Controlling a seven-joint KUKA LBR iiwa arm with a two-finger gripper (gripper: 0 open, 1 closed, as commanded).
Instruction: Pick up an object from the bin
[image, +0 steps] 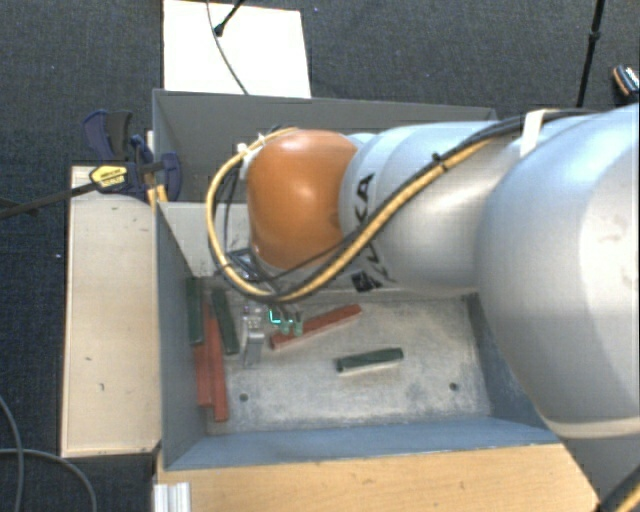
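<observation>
In the camera view the arm (520, 220), a smooth silver tube, is reaching in from the right over the bin (350, 440), a box of dull grey sheet metal with a speckled, scuffed floor. A glossy orange cover (295, 195), rounded like a dome, is capping the wrist, and a braided yellow-black cable (400, 205) is looping around it. Below the cover the gripper (256, 338) is hanging low over the left part of the floor, showing as small grey metal pieces with a teal light beside them; whether it is standing wide or narrow I cannot tell, and nothing is showing as held in it. The things nearest to it are slim, straight, flat-sided bars. A grey-green bar (229, 328) is lying just to its left, running away from the front wall, and an orange bar (318, 325) is slanting away from it to the right, its near end just beside the gripper. Further left, a longer brick-red bar (211, 372) is lying along the floor, with a green strip (192, 312) sitting against the left wall beside it. A dark bar (369, 360), matt and deep green, is lying alone near the middle of the floor, well apart from the gripper.
</observation>
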